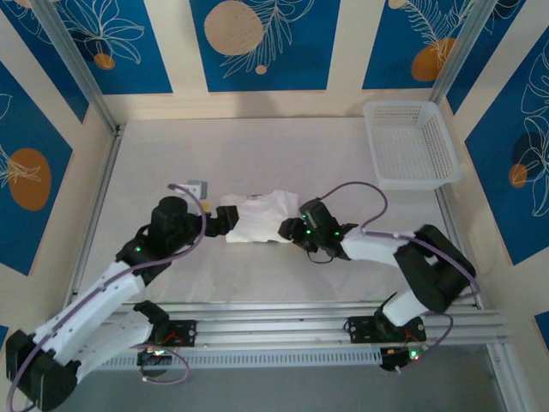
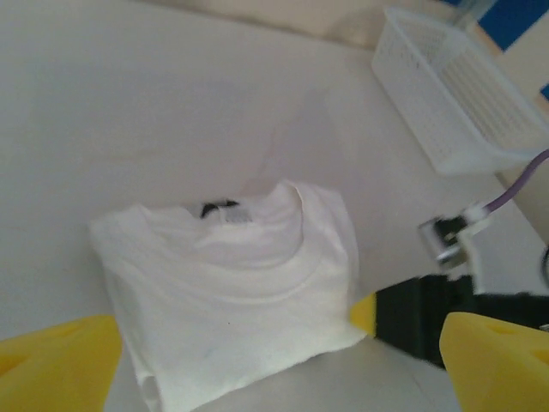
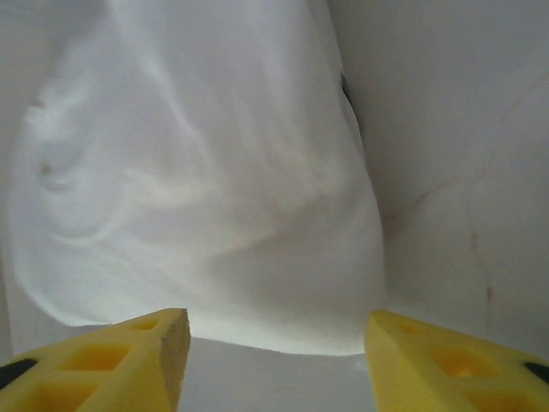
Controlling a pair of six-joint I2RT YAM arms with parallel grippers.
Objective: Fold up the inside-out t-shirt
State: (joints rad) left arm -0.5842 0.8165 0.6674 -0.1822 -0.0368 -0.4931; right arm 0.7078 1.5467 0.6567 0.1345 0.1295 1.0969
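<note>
Yellow wedge-shaped fingers [image 2: 51,365] of the left gripper [image 2: 279,369] stand wide apart and clamp nothing, framing one edge of the plain white, wrinkled cotton t-shirt [image 2: 232,300]. The shirt lies mid-table between both arms as a compact folded packet, with its neckline and small tag [image 2: 233,211] facing up. The right gripper [image 3: 274,343] sits at the opposite edge, fingers also apart, the cloth just beyond its tips and unpinched. The fold looks nearly done, and both tools seem placed to tidy the packet. The white plastic lattice basket [image 1: 410,146] stands well apart, at the far right corner of the pale table [image 1: 257,154].

No legible text, even on t-shirt [image 2: 232,318] tag [image 2: 230,212]
</note>
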